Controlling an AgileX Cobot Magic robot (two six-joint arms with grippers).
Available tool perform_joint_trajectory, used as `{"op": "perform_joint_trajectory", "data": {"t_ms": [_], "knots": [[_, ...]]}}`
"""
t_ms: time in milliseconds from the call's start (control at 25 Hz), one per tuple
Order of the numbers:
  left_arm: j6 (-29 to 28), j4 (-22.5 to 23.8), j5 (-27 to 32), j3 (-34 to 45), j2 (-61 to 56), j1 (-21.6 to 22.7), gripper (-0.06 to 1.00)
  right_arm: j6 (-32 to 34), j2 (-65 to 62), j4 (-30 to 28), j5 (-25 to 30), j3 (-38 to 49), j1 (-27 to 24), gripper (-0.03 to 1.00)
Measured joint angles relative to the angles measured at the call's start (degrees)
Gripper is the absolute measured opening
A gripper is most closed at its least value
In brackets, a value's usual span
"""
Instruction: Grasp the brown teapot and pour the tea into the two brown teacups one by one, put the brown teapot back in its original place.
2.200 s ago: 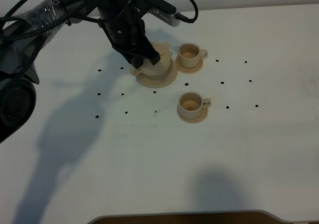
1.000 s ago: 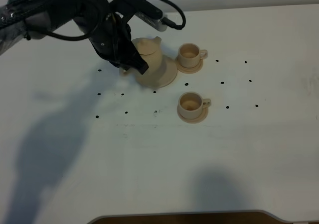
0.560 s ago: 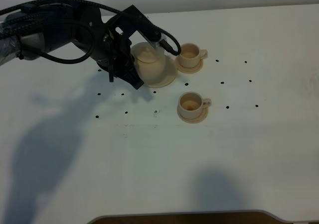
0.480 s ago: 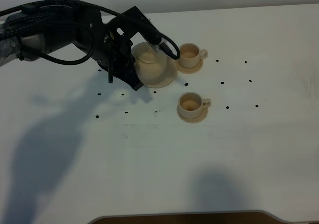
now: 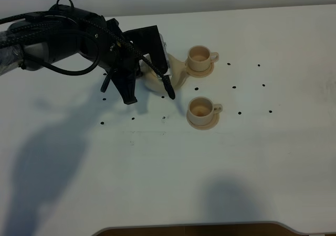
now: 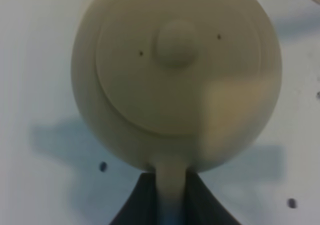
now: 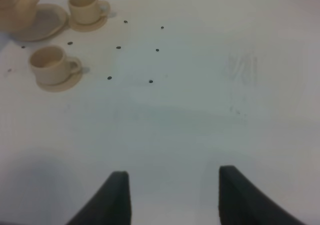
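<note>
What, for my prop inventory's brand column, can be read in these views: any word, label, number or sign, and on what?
None: no readable text in any view. The brown teapot, the far teacup, the near teacup and the table are plain; the table carries only small black dots, not characters.

brown teapot (image 6: 175,75): round, tan, knobbed lid on, raised off its wide saucer plate (image 7: 44,21). Far teacup (image 5: 198,55) and near teacup (image 5: 200,108) upright on small saucers, right of plate.
</note>
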Motion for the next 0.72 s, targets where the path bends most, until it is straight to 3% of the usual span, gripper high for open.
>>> {"op": "perform_joint_trajectory", "data": {"t_ms": [720], "knots": [[18.6, 0.0, -2.9, 0.2, 0.0, -2.4, 0.12, 0.0, 0.0, 0.0, 0.0, 0.0, 0.0, 0.4]]}}
